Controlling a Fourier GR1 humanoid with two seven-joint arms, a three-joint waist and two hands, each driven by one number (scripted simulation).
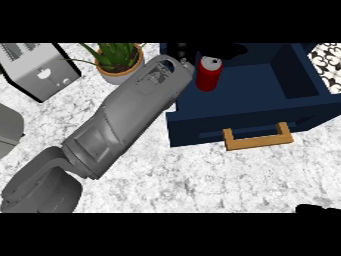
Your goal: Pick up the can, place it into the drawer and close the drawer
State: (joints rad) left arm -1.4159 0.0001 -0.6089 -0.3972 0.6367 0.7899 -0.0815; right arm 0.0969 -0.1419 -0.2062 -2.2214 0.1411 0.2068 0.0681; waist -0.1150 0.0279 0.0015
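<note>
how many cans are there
1. The red can stands upright inside the open blue drawer, near its back left corner, beside the left hand. Others could be hidden behind the forearm.

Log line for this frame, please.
left hand over drawer | can upright inside | drawer open | right hand at lower edge

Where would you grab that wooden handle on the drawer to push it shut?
Take the tan handle at the middle of its bar, coming from the near side of the open blue drawer. The bar stands off the front on two posts, leaving a gap for fingers, and a centred hold should keep the push straight.
</note>
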